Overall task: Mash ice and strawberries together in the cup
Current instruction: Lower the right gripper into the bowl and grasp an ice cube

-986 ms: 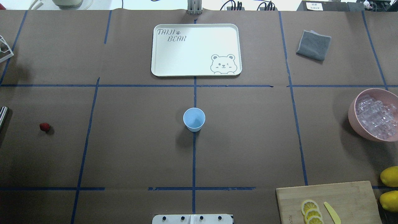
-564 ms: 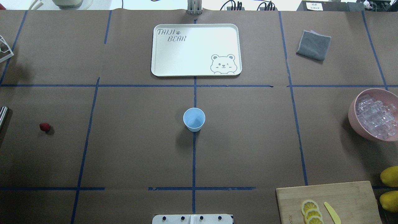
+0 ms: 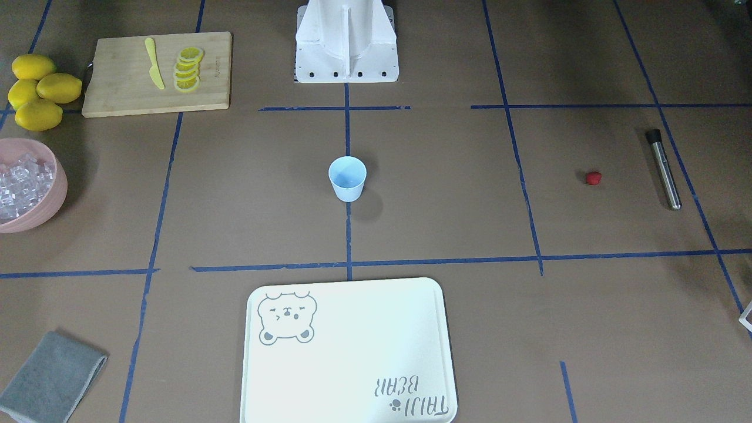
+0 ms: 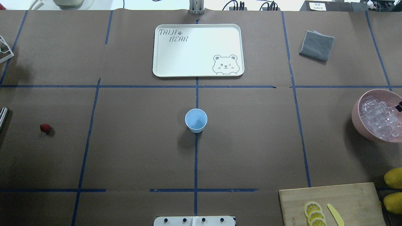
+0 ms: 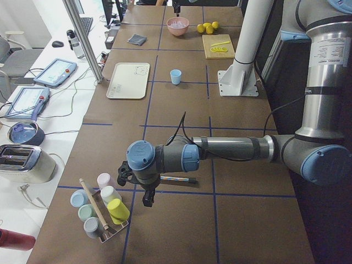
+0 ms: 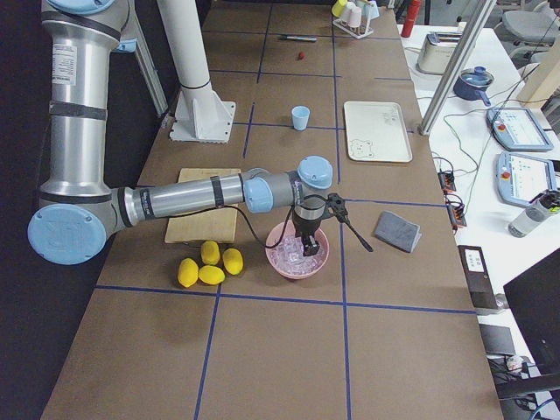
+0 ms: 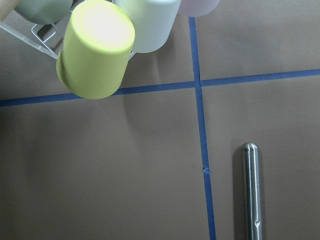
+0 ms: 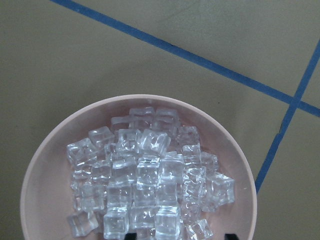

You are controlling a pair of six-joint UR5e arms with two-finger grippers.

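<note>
Pink bowl [image 8: 44,180] holds heaped ice [image 8: 150,175]; the right end effector [image 6: 307,248] hangs above, fingertips apart. Empty blue cup [image 4: 196,120] stands mid-counter [image 4: 251,141], strawberry [image 4: 45,127] well apart. Left end effector [image 5: 148,199]: empty; open or closed, cannot tell.

Seen steeply from overhead and from the opposite front, with the cup [image 4: 196,120] shared at centre, along the surface [image 5: 181,231] from both ends, closely from each wrist.

A dark tip of the right gripper [image 4: 399,106] has come into the overhead view at its edge and now hangs over the pink bowl's [image 4: 356,121] right side, above the ice [image 4: 378,121].
</note>
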